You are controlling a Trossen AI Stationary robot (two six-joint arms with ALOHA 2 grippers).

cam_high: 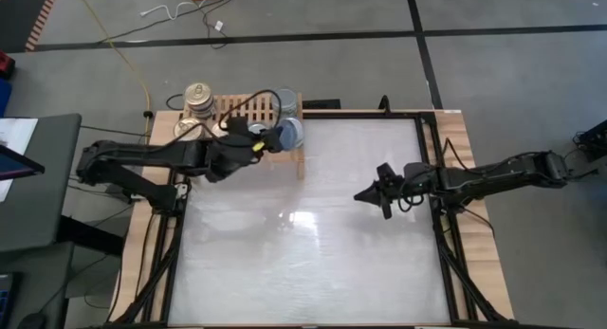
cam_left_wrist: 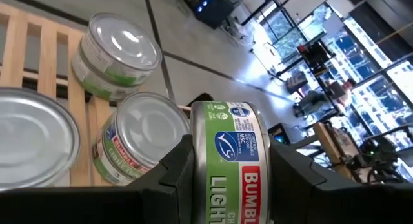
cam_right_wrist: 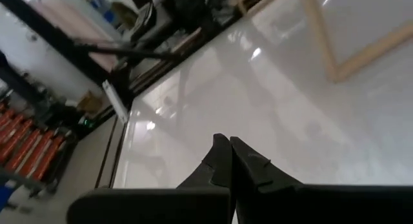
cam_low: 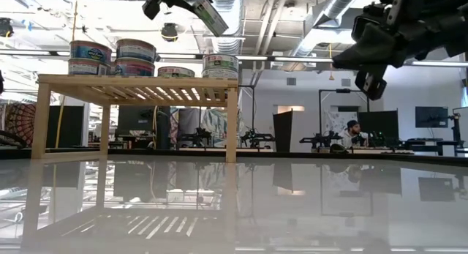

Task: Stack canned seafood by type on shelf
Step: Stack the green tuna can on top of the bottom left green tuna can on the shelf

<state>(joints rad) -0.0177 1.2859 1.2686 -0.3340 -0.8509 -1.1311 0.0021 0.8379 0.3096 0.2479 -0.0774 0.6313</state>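
The left gripper (cam_left_wrist: 229, 179) clamps a green-label tuna can (cam_left_wrist: 231, 156) by its sides, tilted, above the shelf (cam_high: 248, 106), with matching silver-top cans (cam_left_wrist: 139, 130) toward ten o'clock below it. The right gripper (cam_high: 372, 194) moves shut above the table.

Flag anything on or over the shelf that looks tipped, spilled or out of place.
Only the green-label can stands out: the left gripper holds it tilted above the shelf, not yet set down. The cans on the shelf sit upright in stacks. Nothing looks spilled or dented.
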